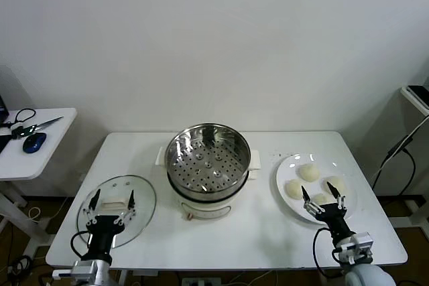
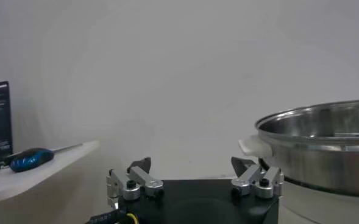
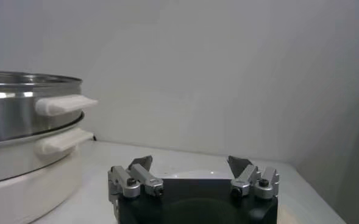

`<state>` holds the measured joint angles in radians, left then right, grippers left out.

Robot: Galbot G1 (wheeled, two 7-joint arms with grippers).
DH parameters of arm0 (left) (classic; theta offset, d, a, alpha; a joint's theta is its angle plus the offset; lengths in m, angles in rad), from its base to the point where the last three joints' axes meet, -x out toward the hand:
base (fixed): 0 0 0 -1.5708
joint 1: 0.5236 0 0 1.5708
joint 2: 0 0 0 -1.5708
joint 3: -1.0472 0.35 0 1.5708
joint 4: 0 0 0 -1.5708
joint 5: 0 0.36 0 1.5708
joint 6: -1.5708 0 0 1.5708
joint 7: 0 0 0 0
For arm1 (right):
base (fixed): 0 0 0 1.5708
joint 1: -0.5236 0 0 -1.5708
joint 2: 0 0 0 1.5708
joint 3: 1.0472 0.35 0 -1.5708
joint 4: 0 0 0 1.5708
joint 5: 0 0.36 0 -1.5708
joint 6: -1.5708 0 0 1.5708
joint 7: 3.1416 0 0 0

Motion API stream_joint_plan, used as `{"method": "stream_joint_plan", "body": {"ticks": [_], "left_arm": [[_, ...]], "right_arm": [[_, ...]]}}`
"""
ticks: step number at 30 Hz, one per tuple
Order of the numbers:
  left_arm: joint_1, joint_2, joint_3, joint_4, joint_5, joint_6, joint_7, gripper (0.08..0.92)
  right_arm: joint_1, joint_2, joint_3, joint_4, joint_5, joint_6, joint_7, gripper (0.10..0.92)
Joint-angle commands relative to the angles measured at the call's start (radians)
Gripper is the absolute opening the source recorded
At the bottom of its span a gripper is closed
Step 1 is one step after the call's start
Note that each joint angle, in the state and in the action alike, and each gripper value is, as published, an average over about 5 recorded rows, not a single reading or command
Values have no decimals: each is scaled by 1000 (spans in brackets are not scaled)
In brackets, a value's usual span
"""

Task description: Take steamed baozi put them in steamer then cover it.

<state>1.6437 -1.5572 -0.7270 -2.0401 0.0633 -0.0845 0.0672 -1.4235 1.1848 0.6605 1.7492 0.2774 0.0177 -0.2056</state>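
The steamer (image 1: 208, 160), a shiny steel pot with a perforated tray on a white base, stands at the table's middle and holds nothing. Several cream-white baozi (image 1: 309, 172) lie on a white plate (image 1: 285, 169) to its right. The glass cover (image 1: 144, 199) with its cream handle (image 1: 114, 201) lies flat at the table's front left. My left gripper (image 1: 112, 198) is open high above the cover's handle. My right gripper (image 1: 323, 195) is open over the plate's near edge, empty. The steamer's side also shows in the left wrist view (image 2: 325, 146) and the right wrist view (image 3: 21, 122).
A white side table (image 1: 27, 159) at the left holds a blue mouse (image 1: 33, 141) and scissors (image 1: 37, 125). Another stand with a dark device (image 1: 419, 95) and a cable is at the right. A white wall is behind the table.
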Motion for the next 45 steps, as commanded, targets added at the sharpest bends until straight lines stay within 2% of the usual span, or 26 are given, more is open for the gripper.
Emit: {"method": "stream_joint_plan", "body": {"ticks": [1,4,9,14,18,22,26,35,45], "left_arm": [[2,1,1,-1,3,1,-3,823],[7,7,7,-3,6,1,-11,823],[14,15,20,-5,15,-3,-26,823],[15,16,27,-6,21,-3,-31,823],[15,22,23,-4,19,-3,-34,823],[18,27,21,3,14,-3,-36,823],[16,32,19,13,6,-3,-37,823],[1,41,11,37,-6,6,-39,823],[-19,44,3,61,1,15,-37,823]], "right_arm": [[83,-185,-1,-17,-14,-130,-177,823],[147,-325,-39,-72,-71,-152,-322,823],[373,-562,-218,-248,-170,-142,-568,823],[718,-678,-507,-418,-259,-117,-782,823],[1045,-712,-854,-546,-330,-86,-883,823],[1282,-679,-1116,-654,-390,-55,-916,823],[1406,-604,-1233,-767,-445,-33,-926,823],[1461,-398,-1278,-975,-530,21,-934,823],[1434,-263,-1244,-1093,-599,48,-927,823]]}}
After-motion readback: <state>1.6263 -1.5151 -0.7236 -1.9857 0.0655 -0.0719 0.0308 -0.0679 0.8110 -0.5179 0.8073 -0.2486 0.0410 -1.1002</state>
